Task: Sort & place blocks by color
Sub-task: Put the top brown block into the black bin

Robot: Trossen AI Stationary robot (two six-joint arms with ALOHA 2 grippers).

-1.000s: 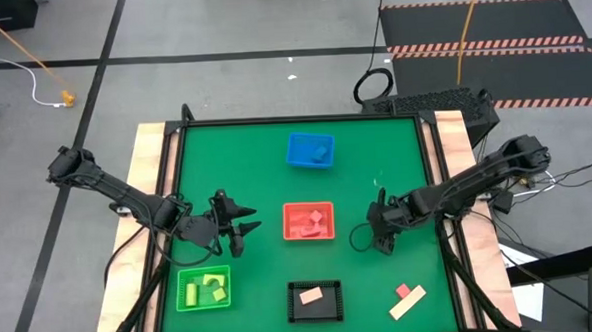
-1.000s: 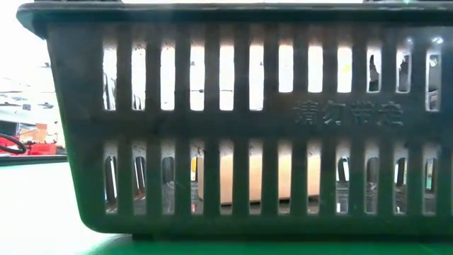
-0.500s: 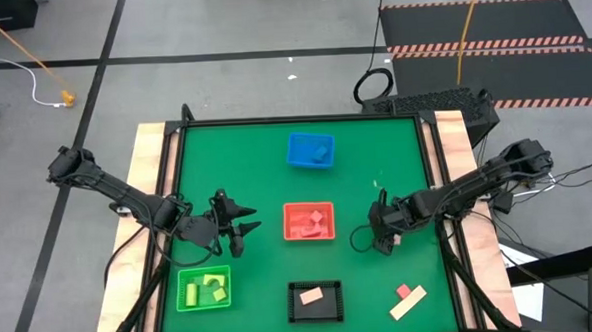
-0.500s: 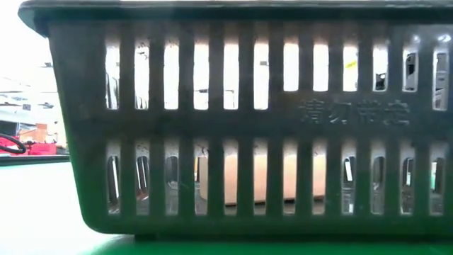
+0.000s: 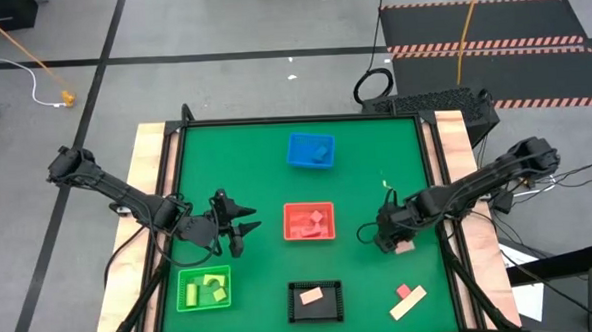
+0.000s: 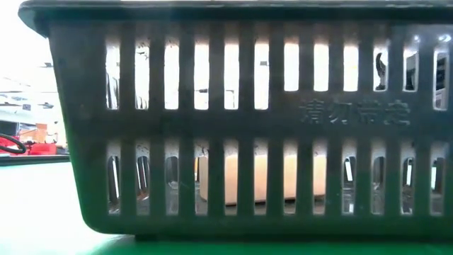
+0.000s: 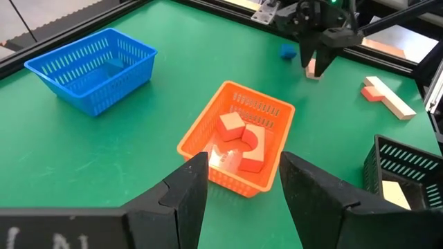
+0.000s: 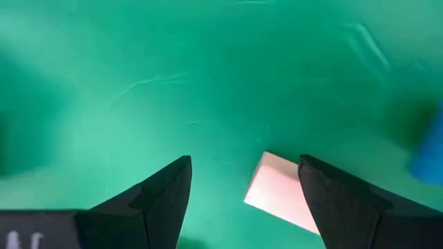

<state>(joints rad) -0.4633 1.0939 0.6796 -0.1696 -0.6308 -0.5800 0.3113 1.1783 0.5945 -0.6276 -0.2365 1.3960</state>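
**Right Arm Repositioned Over Loose Block; Sorting Partly Complete**

Since the earlier frame, the right gripper [image 5: 392, 240] has shifted slightly rightward and nearer, and now stands over a tan block [image 8: 282, 191] lying on the green table [image 5: 375, 143]. Its fingers are spread apart with nothing between them; the tan block lies just ahead of them, closer to one finger than the other. The left gripper [image 5: 236, 232] has not moved: it waits left of the red bin [image 5: 307, 222], fingers parted and empty.

**Sorted so far**
- Green bin [image 5: 203, 289]: yellow blocks [image 5: 213, 287] inside.
- Red bin: red blocks [image 7: 241, 139] inside.
- Blue bin [image 5: 309, 151]: at least one blue piece inside.
- Black bin [image 5: 314, 300]: one tan piece [image 5: 311, 296] inside.

**Remaining**
- Tan block at the right gripper.
- Small blue block [image 7: 287, 50] on the table just beside it.
- Long tan bar [image 5: 408, 303] with a red piece [image 5: 403, 290] touching it, at the near right corner.

By this count the task is judged more than half done. The next step is likely a grasp of the tan block for the black bin.
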